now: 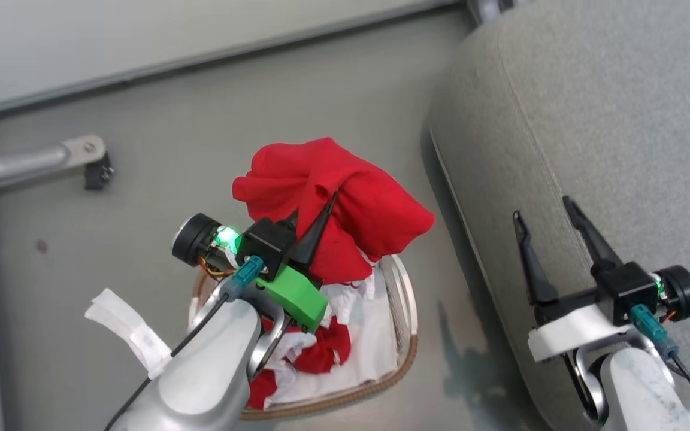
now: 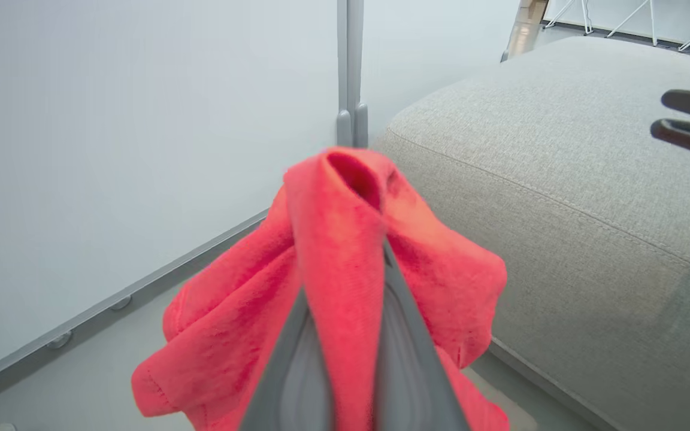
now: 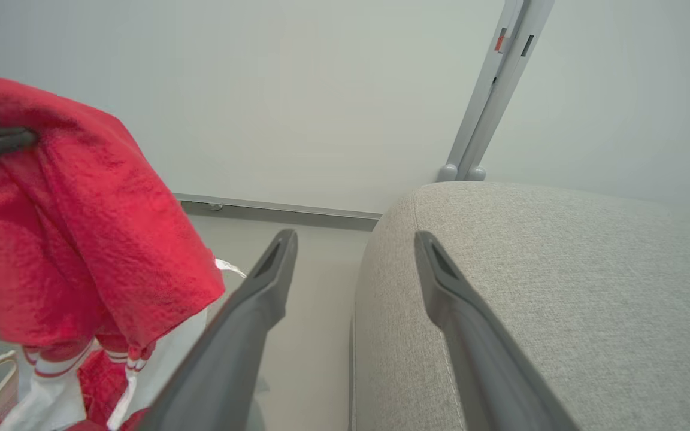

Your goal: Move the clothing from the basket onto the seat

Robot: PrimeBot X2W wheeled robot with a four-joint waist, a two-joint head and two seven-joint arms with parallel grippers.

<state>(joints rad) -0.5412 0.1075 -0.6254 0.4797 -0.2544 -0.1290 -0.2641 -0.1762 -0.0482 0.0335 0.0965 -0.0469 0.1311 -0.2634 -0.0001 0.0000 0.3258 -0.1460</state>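
My left gripper (image 1: 315,206) is shut on a bunched red garment (image 1: 345,191), held lifted above the basket (image 1: 406,302), whose brown rim sits on the floor beside the seat. In the left wrist view the red fabric (image 2: 333,269) drapes over and between my fingers (image 2: 408,359). More red and white clothing (image 1: 327,350) lies in the basket on its white lining (image 1: 378,347). The grey seat (image 1: 590,120) fills the right side. My right gripper (image 1: 542,209) hovers open over the seat's edge (image 3: 530,269), nothing between its fingers (image 3: 273,281). A striped cuff (image 3: 51,359) hangs below the lifted garment.
A grey metal leg with a black caster (image 1: 90,164) stands on the floor at the left. A pale wall with a grey baseboard (image 1: 201,57) runs along the back. A grey upright post (image 3: 489,108) rises behind the seat's corner.
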